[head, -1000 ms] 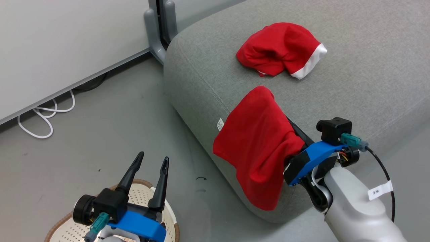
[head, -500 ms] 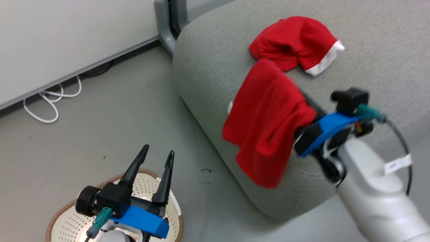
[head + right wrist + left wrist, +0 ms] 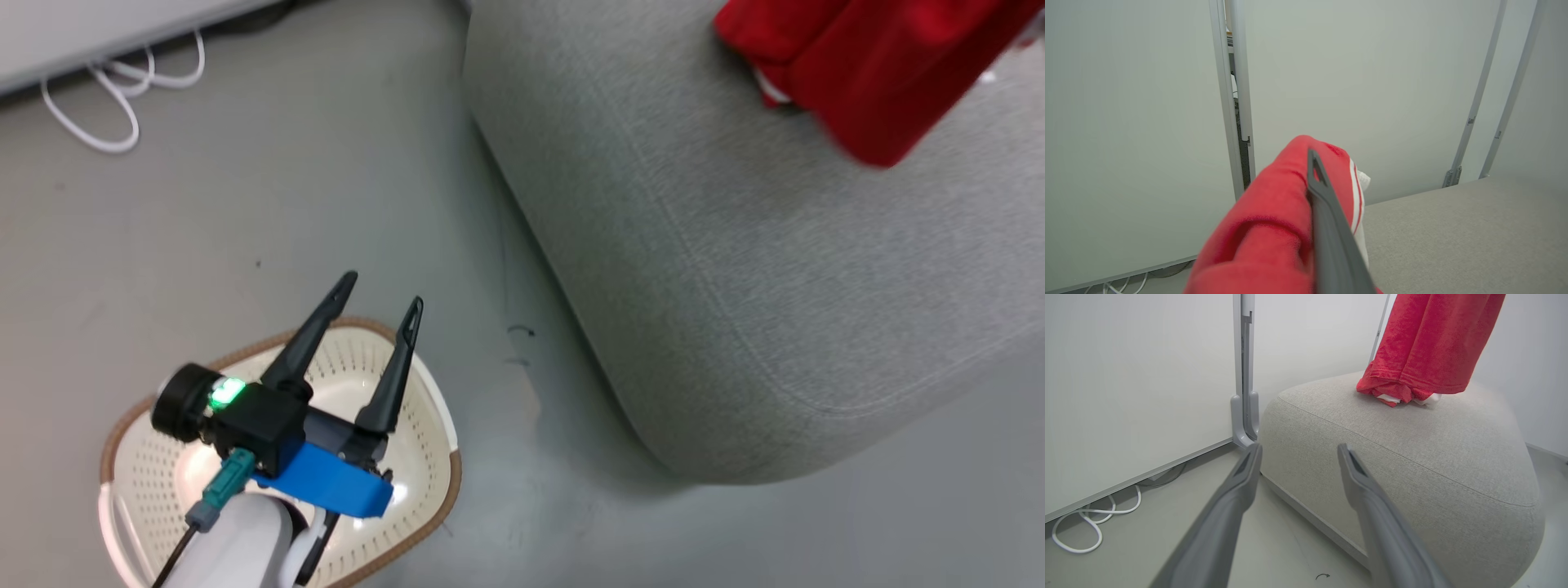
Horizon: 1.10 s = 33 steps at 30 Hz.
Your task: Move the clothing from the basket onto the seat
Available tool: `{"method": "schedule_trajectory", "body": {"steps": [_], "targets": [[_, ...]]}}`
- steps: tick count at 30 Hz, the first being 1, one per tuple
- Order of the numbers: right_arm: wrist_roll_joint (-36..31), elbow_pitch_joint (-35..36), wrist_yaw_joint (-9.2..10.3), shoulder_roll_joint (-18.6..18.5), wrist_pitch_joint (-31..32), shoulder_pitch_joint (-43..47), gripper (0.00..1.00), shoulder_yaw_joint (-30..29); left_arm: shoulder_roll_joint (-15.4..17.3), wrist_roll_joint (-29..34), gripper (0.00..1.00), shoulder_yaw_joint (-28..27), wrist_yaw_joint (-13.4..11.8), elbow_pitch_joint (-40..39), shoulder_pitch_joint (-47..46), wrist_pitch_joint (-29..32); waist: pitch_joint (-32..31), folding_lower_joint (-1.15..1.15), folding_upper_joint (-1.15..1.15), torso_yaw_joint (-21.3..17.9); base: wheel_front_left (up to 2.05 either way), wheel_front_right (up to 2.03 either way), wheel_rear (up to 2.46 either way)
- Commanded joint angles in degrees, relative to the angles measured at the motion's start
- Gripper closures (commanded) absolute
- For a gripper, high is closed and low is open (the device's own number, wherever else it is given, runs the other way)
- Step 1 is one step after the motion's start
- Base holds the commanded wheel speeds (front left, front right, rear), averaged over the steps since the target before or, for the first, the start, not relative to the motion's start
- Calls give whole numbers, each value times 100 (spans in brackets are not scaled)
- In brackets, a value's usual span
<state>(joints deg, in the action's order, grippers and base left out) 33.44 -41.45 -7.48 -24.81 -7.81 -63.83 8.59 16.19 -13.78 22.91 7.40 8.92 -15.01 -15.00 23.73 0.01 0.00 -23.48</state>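
Bare test room or lab bay, staged rather than lived in. Plain white partition panels (image 3: 1126,396) on grey metal posts (image 3: 1244,375) with floor feet; smooth grey floor (image 3: 245,204); loose white cable (image 3: 98,147) looped along the panel base; grey couch (image 3: 735,286) set near the panels.

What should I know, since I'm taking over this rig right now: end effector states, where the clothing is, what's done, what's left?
Left end effector: open, empty, above the basket.
Right end effector: shut on the held garment, red, hanging above the seat.
Other garment: red with white, lying on the seat beneath the hanging one.
Done: one garment on the seat; no clothing shows in the basket's visible part.
Left: lower the held garment onto the seat and release.
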Motion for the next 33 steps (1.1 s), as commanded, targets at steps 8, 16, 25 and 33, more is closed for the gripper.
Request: {"method": "schedule_trajectory", "body": {"steps": [8,16,25,33], "targets": [[-71,-360,-3,-556,-270,-672,100,-995,255,205,0,35,8,-468,-530,-27,1230,-1,0,509,0,0,0],[-269,-1104,-3,-483,-388,-324,100,-1255,271,282,0,-20,-14,-808,-669,-27,1621,-1,0,693,0,0,0],[-426,-1732,-3,-323,-254,44,0,-946,215,301,0,-131,-83,-946,-670,-28,1602,-1,0,877,0,0,0],[-305,-1799,-3,-318,-224,270,0,-691,22,285,0,-135,-69,-754,-545,-27,1135,-1,0,998,0,0,0]]}}
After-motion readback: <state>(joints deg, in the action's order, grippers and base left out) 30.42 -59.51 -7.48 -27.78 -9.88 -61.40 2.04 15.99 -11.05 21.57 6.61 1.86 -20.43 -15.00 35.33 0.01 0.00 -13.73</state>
